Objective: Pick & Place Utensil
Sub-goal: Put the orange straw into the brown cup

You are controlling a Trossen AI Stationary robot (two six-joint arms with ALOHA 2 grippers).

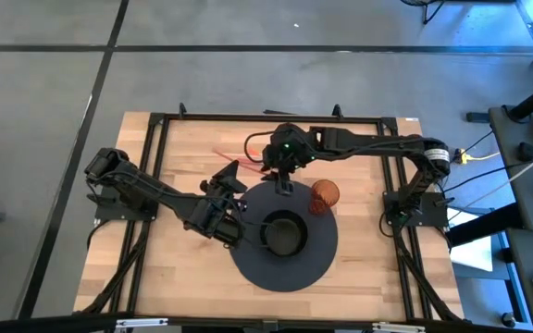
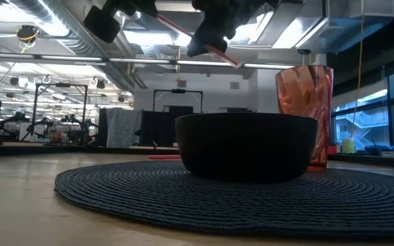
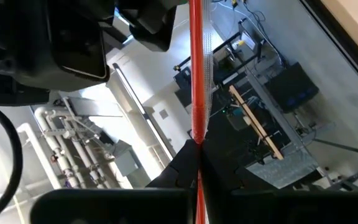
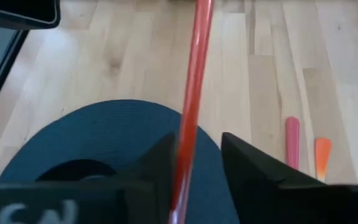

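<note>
While left fingers [image 3: 194, 163] clamp red utensil [image 3: 197, 74], right fingers [image 4: 194, 163] straddle it; bowl [image 2: 246, 145] contents hidden.

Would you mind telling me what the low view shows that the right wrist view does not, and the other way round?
Only the low view shows the orange-red cup behind the black bowl. Only the right wrist view shows an orange utensil handle lying on the wooden table. Both show the dark woven mat and the red utensil held up between the arms.

red utensil [image 4: 191, 93], black bowl [image 2: 246, 145] — dark woven mat [image 2: 204, 198]
</note>
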